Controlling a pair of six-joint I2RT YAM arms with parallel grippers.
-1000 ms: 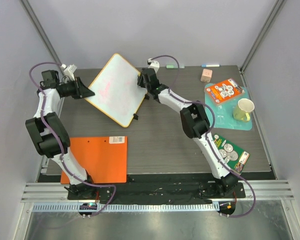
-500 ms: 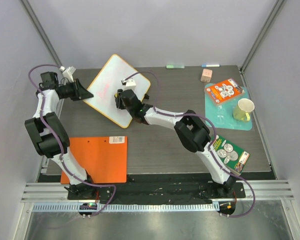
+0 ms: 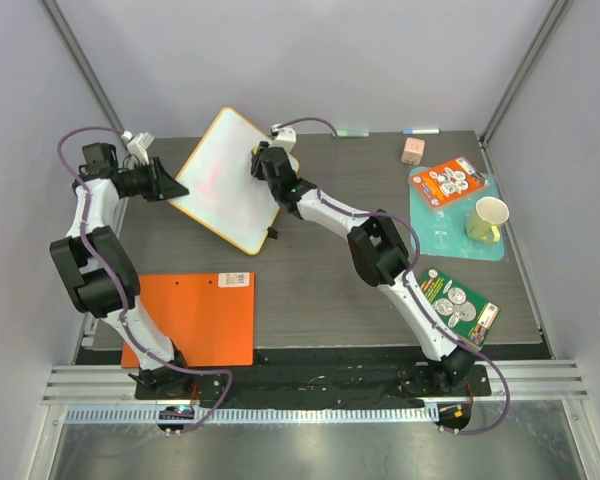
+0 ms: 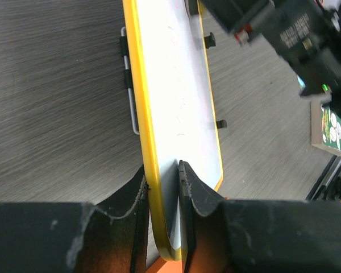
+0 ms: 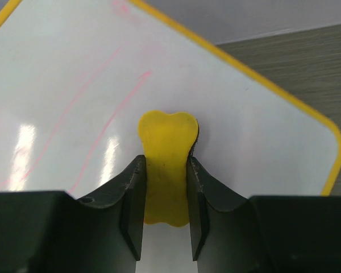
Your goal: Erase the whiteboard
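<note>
Right claw (image 5: pixel 165 165) clamps the eraser (image 5: pixel 166 133), pressed on the board (image 5: pixel 244 131) beneath; left claw (image 4: pixel 163 170) pinches its rim. I should sweep flat, firmly, toward pink marks (image 5: pixel 91 102) left of it.

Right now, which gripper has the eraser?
The right gripper, clamping the yellow eraser on the whiteboard; the left gripper only pinches the board's edge.

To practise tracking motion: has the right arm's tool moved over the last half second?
Yes. The right tool, gripping the yellow eraser, has gone from near the whiteboard's middle toward its far-right edge.
</note>
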